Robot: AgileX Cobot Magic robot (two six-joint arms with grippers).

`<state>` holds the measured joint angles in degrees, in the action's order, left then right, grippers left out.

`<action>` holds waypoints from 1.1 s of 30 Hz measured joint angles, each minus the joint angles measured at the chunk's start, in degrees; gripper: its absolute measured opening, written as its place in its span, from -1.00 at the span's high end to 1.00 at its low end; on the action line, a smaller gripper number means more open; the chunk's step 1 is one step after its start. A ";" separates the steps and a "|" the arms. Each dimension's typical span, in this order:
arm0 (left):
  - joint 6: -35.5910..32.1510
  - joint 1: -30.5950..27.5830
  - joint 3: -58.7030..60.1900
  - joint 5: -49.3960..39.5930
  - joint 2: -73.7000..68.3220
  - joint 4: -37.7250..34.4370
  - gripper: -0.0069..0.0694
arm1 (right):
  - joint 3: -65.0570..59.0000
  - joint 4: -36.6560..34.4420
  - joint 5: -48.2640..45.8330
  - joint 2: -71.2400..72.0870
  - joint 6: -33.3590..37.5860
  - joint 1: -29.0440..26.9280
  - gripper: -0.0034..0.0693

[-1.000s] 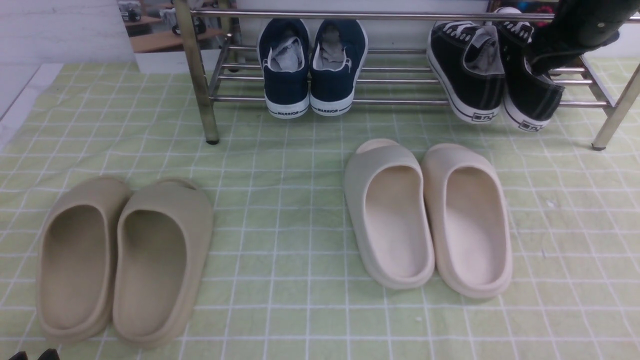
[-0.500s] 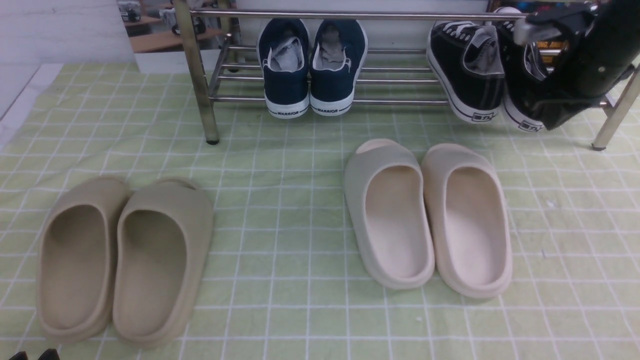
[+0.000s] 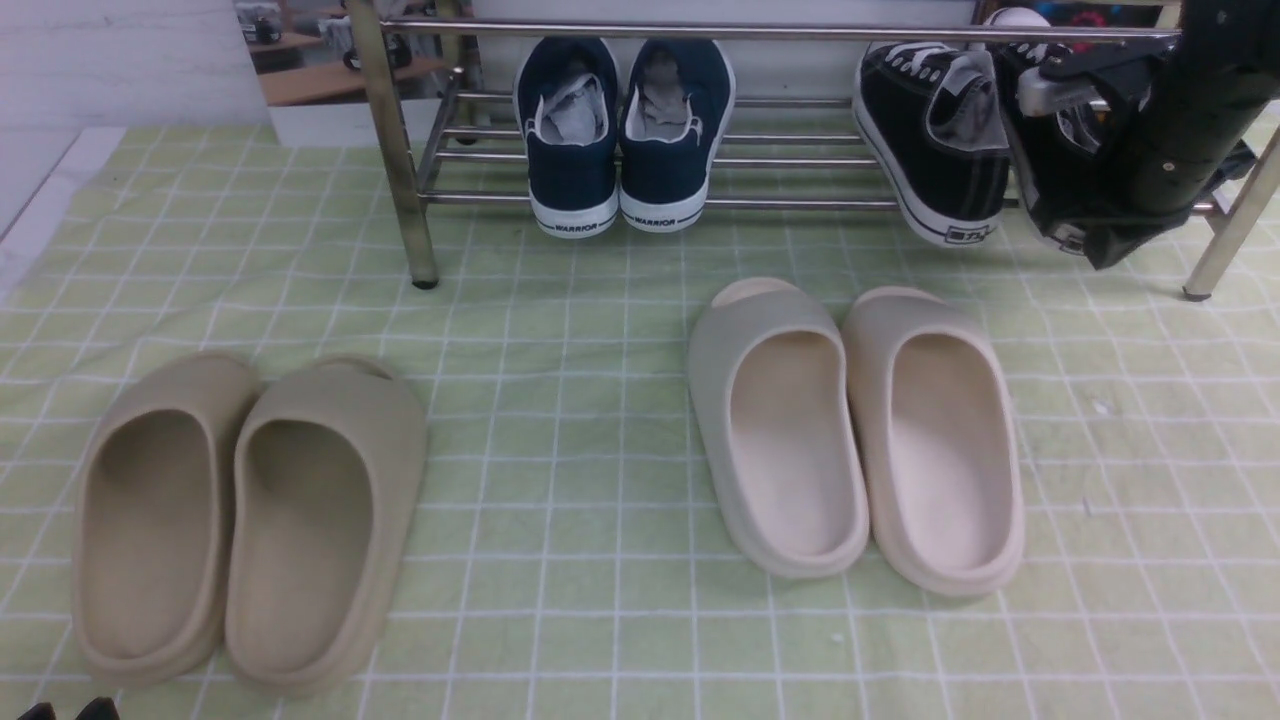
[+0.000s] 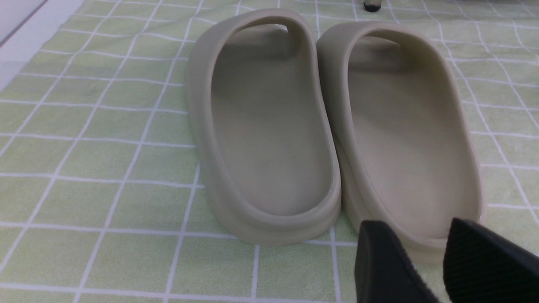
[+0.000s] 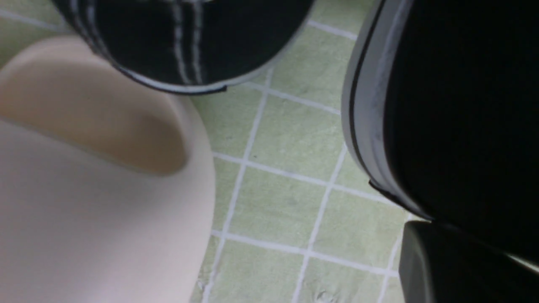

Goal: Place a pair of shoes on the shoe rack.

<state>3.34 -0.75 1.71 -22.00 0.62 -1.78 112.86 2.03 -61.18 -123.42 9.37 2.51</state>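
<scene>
The left gripper (image 4: pixel 421 237) hovers open by the beige slides (image 3: pixel 250 520). Farther back, both black sneakers (image 3: pixel 940 140) sit at the right end of the rack (image 3: pixel 800 32). The right gripper (image 3: pixel 1095 235) is closed at the right one's heel; any grip is unclear.

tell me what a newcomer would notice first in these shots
Two pairs of foam slides dominate the green checked cloth: a tan pair near left and a cream pair right of centre. Behind them the shoe rack holds navy sneakers toward its left and black sneakers at its right end, where the right arm covers part of the outer one.
</scene>
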 joint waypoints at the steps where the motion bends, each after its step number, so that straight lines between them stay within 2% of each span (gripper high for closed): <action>1: 0.00 0.00 0.00 0.00 0.00 0.00 0.20 | 0.51 -0.07 -0.58 0.00 0.00 -0.10 0.91; 10: 0.00 0.00 0.00 0.00 0.00 0.00 0.20 | 1.13 -5.46 -1.65 0.00 0.26 -0.05 0.83; 15: 0.00 0.00 0.00 0.00 0.00 0.00 0.20 | 2.11 -5.75 -3.18 0.70 1.25 -0.05 0.48; 20: 0.00 0.00 0.00 0.00 0.00 0.00 0.19 | 4.35 -5.51 -6.92 4.28 1.43 -0.10 -0.04; 22: 0.00 0.00 0.00 0.00 0.00 0.00 0.19 | 4.76 -5.34 -8.66 6.80 1.45 -0.10 -0.12; 24: 0.00 0.00 0.00 0.00 0.00 0.00 0.19 | 4.96 -5.20 -9.45 8.60 1.64 -0.10 -0.13; 28: 0.00 0.00 0.00 0.00 0.00 0.00 0.19 | 3.69 -4.85 -10.03 15.14 1.63 -0.10 0.00; 33: 0.00 0.00 0.00 0.00 0.00 0.00 0.19 | -6.13 -5.86 -10.30 27.81 1.63 -0.10 0.49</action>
<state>3.34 -0.75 1.71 -22.00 0.62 -1.78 106.73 -3.83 -71.48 -95.61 11.00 2.41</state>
